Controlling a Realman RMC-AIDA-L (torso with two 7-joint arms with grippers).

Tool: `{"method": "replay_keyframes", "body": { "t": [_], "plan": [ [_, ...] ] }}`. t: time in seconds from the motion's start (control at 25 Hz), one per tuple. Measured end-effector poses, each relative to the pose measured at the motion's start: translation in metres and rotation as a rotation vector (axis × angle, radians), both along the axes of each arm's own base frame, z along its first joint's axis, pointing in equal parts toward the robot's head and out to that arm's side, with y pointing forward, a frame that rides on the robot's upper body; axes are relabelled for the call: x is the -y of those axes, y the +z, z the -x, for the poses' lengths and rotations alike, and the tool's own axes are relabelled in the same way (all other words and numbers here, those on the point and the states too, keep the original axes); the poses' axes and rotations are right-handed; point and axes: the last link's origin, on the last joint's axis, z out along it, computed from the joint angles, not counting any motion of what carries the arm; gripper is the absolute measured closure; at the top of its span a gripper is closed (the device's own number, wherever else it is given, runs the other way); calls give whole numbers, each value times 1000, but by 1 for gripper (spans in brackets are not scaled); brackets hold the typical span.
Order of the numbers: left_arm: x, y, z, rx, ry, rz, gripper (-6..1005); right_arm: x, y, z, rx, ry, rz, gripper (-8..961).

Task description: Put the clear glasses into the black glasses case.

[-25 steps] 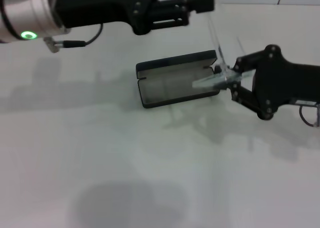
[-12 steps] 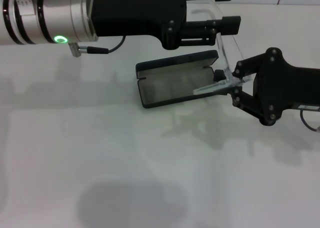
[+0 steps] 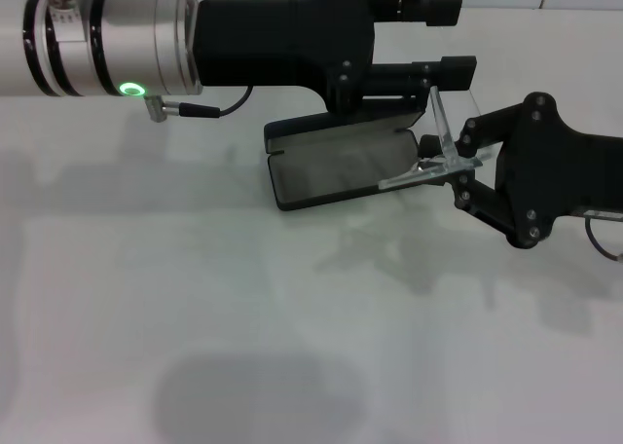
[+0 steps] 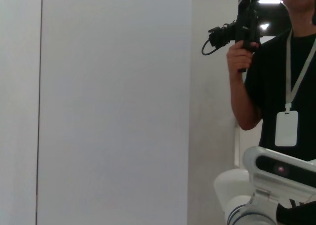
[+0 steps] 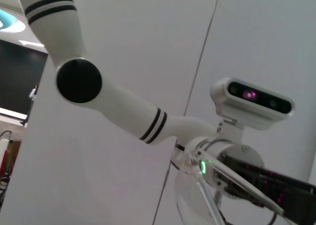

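The black glasses case (image 3: 336, 166) lies open on the white table (image 3: 195, 317), grey lining up and lid tilted toward the back. My right gripper (image 3: 446, 164) is shut on the clear glasses (image 3: 440, 128) at the case's right end. One clear temple arm points up, and another part reaches low over the lining. My left gripper (image 3: 453, 37) hovers open above the case's back edge, its lower finger (image 3: 458, 69) just over the top of the glasses. In the right wrist view the clear glasses (image 5: 190, 200) show close up.
The left arm's silver and black body (image 3: 195, 45) spans the back of the table over the case lid. The left wrist view shows a wall and a person (image 4: 281, 87) holding a camera. The right wrist view shows my left arm with its wrist camera.
My left arm has slid to the right, bringing its open gripper over the case and next to the glasses. The right gripper has kept hold of the glasses and barely moved.
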Motion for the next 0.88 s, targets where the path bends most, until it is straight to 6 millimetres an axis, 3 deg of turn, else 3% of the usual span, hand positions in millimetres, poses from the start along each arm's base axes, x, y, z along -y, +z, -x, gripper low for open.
{"method": "replay_keyframes", "body": {
  "t": [0.88],
  "plan": [
    [2,-1,-2,19,5,12,358,5,2,-7,-5,10,-27,842]
  ]
}}
